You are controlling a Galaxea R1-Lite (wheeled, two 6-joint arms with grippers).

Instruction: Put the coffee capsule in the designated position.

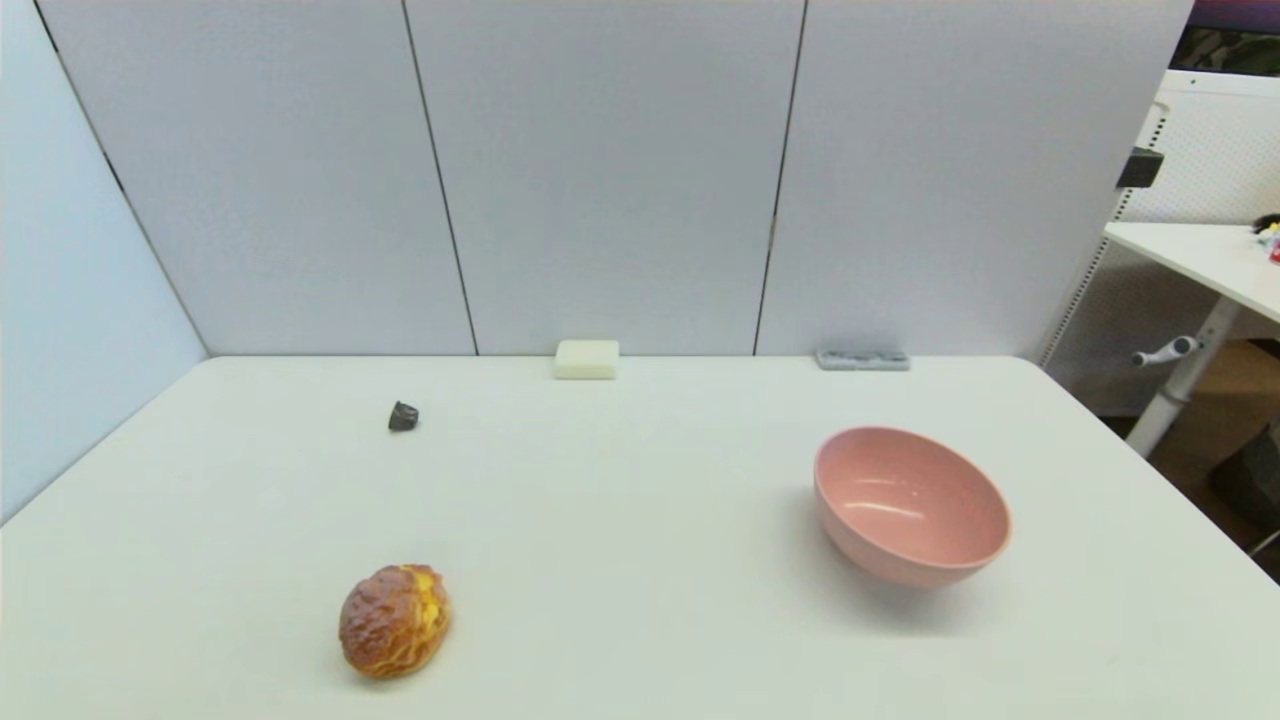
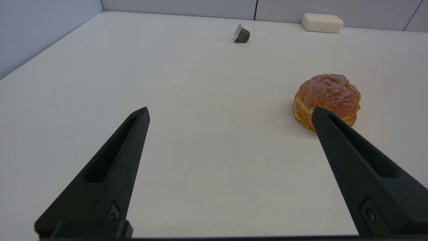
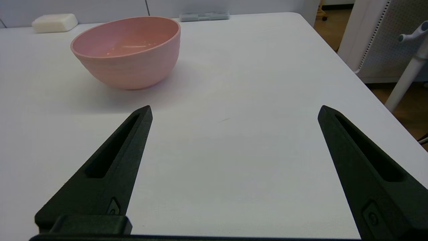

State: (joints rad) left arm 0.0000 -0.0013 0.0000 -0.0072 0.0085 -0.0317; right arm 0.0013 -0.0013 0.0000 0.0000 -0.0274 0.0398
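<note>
The coffee capsule [image 1: 403, 416] is a tiny dark pod lying on its side at the far left of the white table; the left wrist view shows the capsule [image 2: 241, 34] with its pale flat face turned sideways. My left gripper [image 2: 230, 112] is open and empty, well short of the capsule, with the bread roll beside one finger. A pink bowl [image 1: 909, 505] stands empty on the right half of the table. My right gripper [image 3: 234, 110] is open and empty near the table's front, with the bowl [image 3: 128, 52] ahead of it. Neither arm shows in the head view.
A golden-brown bread roll [image 1: 394, 620] [image 2: 327, 99] lies near the front left. A white block [image 1: 587, 359] and a flat grey piece [image 1: 862, 359] sit against the back wall panels. Beyond the table's right edge stand a white desk [image 1: 1200, 255] and its leg.
</note>
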